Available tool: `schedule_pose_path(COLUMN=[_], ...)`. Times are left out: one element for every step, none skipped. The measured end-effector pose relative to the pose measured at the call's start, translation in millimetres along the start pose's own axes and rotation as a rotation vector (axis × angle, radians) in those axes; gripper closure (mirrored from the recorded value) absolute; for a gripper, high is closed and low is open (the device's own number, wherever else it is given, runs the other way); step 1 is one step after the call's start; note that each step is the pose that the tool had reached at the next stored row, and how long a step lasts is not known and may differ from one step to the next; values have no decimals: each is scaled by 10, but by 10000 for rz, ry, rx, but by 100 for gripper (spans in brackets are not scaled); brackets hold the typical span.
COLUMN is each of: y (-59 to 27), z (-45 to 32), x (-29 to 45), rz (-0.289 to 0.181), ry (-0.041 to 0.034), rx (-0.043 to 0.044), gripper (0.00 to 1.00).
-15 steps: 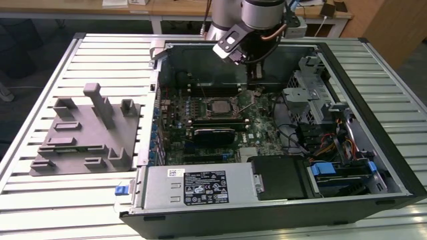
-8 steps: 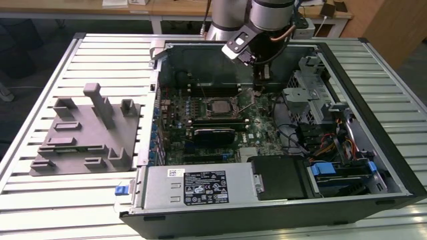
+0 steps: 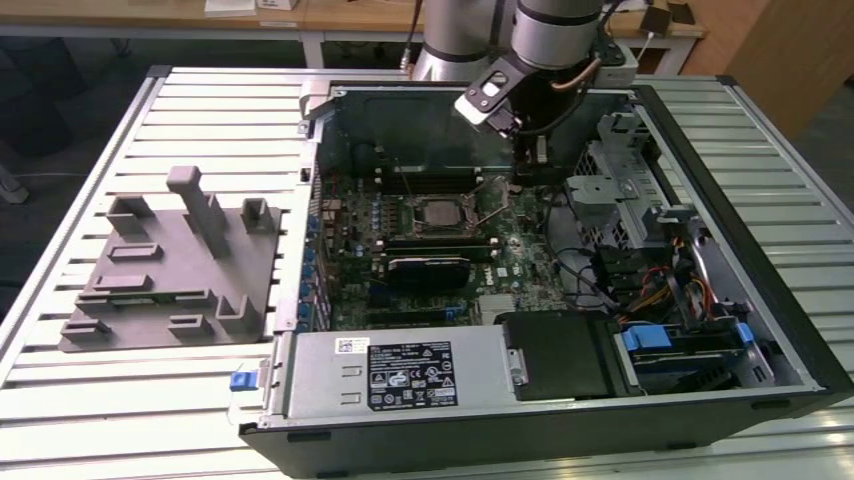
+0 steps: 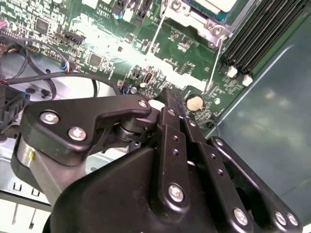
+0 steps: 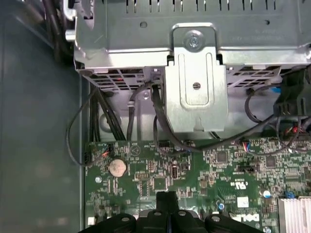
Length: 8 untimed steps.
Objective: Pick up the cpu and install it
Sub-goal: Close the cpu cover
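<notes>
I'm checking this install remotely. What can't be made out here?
cpu: in the exterior view it is too small to tell whether it sits flat; in the second wrist view the picture's edge cuts it off.
Lever: in the second wrist view it is too thin to tell whether it is latched.
Gripper: in the first wrist view it is seen end-on, so contact with the board is unclear.

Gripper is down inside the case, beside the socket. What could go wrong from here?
1. The gripper hangs low over the motherboard. A sideways move could scrape board parts such as the coin cell.
2. Loose black cables run along the board's edge close to the gripper and could snag on it.
</notes>
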<state>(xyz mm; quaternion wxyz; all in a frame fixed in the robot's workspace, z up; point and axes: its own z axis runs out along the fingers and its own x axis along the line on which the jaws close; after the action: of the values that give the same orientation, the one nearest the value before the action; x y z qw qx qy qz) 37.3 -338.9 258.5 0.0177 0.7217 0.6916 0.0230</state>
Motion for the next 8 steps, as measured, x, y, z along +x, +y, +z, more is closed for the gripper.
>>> schedule_pose_path(y=[15,28,40,49,56,59,60,61], z=[8,17,26,37,51,63,76,90], x=[1,1,2,2,2,2,2,2], rz=[0,0,0,0,1,0,1,0], ry=[-2,-3,-4,-4,-4,-5,-6,-6], rx=[16,32,46,63,80,93,103,111], gripper=[89,89,89,89,89,89,89,89])
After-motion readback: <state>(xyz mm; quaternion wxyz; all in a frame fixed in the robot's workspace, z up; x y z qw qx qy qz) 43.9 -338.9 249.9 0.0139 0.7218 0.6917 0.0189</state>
